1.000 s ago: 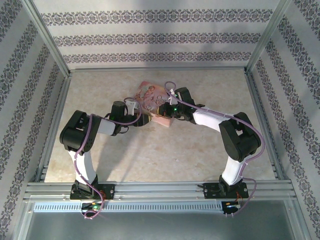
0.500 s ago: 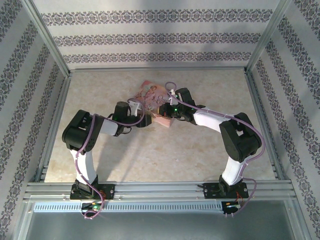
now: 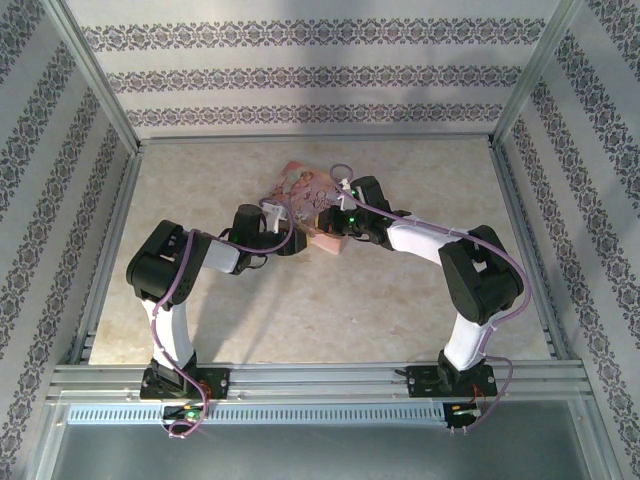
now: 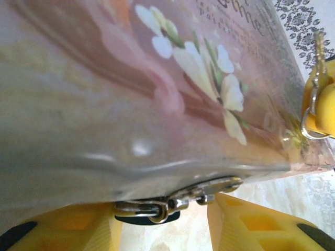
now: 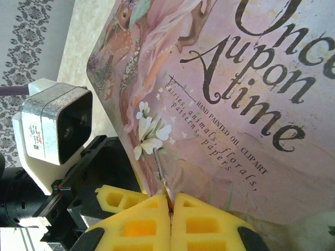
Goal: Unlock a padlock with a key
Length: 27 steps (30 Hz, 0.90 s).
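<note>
**A:** Reading the pink tin (image 5: 235, 172): "Once upon A time", "HAND PAINTED OIL CLIP ART". Where's the key (image 5: 161, 175)?

**B:** It's pinched in the right gripper (image 5: 169, 203), fingers pressed tight together, at the tin's 6 o'clock edge. Left gripper (image 4: 163, 222) is half apart with silvery links (image 4: 178, 201) in the gap. Can't tell if that's the padlock.

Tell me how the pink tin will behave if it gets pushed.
The tin looks glossy, with highlights across its lid, so it would probably be slippery to grip. It is flat and broad, so it should slide over the smooth table rather than roll or tip. Its rounded edge suggests stiff sheet metal, likely light for its size.
</note>
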Motion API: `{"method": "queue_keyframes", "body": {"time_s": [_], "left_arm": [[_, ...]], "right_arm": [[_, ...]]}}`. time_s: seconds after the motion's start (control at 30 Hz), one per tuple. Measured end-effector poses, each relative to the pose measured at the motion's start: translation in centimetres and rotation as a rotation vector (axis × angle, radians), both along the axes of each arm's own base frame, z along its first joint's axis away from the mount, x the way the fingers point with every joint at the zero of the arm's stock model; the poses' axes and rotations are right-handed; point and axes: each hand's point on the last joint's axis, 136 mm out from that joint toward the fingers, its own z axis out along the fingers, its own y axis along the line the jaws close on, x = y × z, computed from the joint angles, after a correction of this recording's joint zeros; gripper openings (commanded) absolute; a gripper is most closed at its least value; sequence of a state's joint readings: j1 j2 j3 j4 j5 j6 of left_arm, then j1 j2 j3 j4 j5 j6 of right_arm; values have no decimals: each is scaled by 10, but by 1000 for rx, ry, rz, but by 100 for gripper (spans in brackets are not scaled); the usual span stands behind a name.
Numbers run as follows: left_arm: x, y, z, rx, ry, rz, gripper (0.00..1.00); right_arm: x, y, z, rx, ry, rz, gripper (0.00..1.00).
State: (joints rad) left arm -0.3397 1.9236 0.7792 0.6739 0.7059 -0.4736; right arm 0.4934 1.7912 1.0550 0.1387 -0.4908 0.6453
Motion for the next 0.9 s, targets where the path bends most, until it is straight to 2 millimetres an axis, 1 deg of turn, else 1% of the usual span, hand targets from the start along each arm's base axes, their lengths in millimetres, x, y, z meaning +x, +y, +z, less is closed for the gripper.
{"method": "queue_keyframes", "body": {"time_s": [0.4,0.7,0.83,0.9], "left_arm": [[3,3,-3,-8,29,40,35],[3,4,-4,-12,36,55,29],[3,7,-3,-11,38,74,29],[0,9,-2,-12,49,85,28]], "right_arm": [[0,0,0,4,-2,-1,0],[0,0,2,5,-5,-2,0],[-7,-4,3,-8,-5,1,0],[-12,-8,8,-17,-21,4,0]]}}
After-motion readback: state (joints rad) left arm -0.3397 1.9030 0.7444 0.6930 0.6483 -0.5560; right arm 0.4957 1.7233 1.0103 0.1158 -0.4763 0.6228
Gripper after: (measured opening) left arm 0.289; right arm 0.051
